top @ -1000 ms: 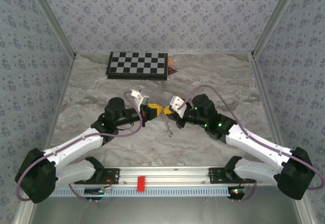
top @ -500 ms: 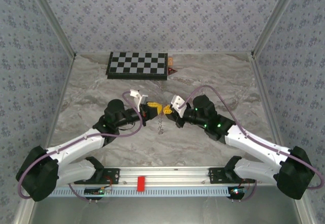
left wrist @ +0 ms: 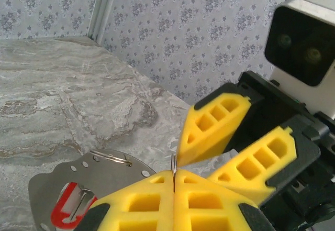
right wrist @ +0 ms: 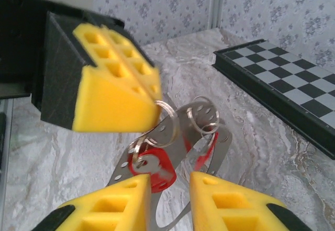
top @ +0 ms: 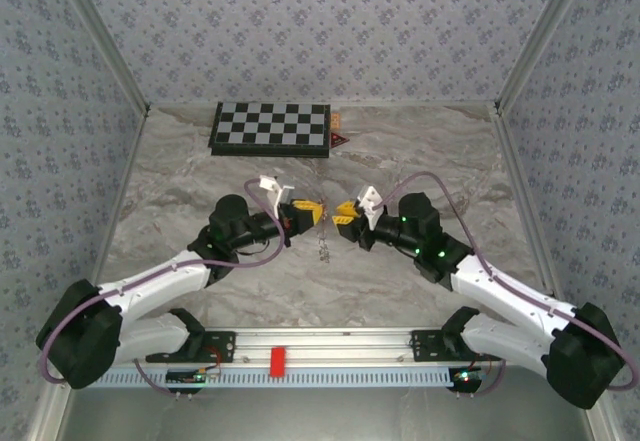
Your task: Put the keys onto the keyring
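My left gripper (top: 312, 213) is held above the middle of the table, shut on the keyring (right wrist: 168, 122), a thin silvery wire loop whose edge shows between its yellow pads (left wrist: 174, 164). From the loop hang the keys (top: 323, 251): one red head (right wrist: 155, 169) close to me, a second (right wrist: 207, 150) behind it, along with a wide silvery perforated plate. My right gripper (top: 342, 213) faces the left one from the right, a small gap apart. Its fingers (right wrist: 115, 205) stand open just short of the nearer red head and touch nothing.
A black-and-white chessboard (top: 270, 127) lies at the back of the marble table, a small dark-red triangular piece (top: 339, 139) beside its right end. A red block (top: 277, 360) sits on the rail between the arm bases. Patterned walls close in both sides.
The right gripper has opened, let go of the key bundle and drawn back to the right. The left gripper stays shut on the ring, the keys dangling below it.
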You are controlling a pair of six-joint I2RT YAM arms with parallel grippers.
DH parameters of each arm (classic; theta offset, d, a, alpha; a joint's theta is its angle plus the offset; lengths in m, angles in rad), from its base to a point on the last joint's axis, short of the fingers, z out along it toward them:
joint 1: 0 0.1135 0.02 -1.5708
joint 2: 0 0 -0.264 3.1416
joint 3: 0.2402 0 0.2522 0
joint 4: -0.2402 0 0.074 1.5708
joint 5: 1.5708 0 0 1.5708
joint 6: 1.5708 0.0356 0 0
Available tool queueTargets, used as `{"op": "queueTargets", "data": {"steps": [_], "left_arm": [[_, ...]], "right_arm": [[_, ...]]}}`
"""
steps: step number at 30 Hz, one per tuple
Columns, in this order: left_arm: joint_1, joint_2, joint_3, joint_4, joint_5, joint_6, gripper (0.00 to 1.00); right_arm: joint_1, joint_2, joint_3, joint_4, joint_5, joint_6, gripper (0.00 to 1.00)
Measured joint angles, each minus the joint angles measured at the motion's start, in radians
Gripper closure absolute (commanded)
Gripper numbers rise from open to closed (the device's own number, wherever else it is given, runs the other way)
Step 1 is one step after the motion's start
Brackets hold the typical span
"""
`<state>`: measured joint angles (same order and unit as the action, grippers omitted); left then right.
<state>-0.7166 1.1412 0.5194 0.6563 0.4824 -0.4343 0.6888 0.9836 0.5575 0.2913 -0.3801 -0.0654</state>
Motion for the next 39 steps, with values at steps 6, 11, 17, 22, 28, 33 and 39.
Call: {"op": "queueTargets", "data": {"steps": [6, 11, 17, 22, 28, 33, 39], "left_arm": [[-0.006, 0.027, 0.037, 0.001, 0.0, -0.005, 1.0], [-0.006, 0.034, 0.048, 0.013, 0.0, -0.009, 1.0], [-0.013, 0.034, 0.05, 0.022, 0.0, -0.013, 1.0], [-0.013, 0.033, 0.05, 0.022, 0.001, -0.013, 1.0], [-0.013, 0.03, 0.05, 0.021, 0.003, -0.013, 1.0], [-0.015, 0.023, 0.05, 0.022, 0.004, -0.013, 1.0], [-0.024, 0.022, 0.05, 0.021, 0.018, -0.013, 1.0]], "right_arm": [[-0.086, -0.022, -0.061, 0.117, -0.076, 0.132, 0.66], [-0.12, -0.021, -0.067, 0.208, -0.148, 0.227, 0.65], [-0.135, 0.037, -0.065, 0.323, -0.265, 0.326, 0.65], [-0.135, 0.116, -0.053, 0.379, -0.332, 0.388, 0.69], [-0.142, 0.162, -0.044, 0.447, -0.37, 0.444, 0.72], [-0.143, 0.182, -0.035, 0.469, -0.381, 0.462, 0.73], [-0.16, 0.189, -0.031, 0.475, -0.379, 0.473, 0.8]]}}
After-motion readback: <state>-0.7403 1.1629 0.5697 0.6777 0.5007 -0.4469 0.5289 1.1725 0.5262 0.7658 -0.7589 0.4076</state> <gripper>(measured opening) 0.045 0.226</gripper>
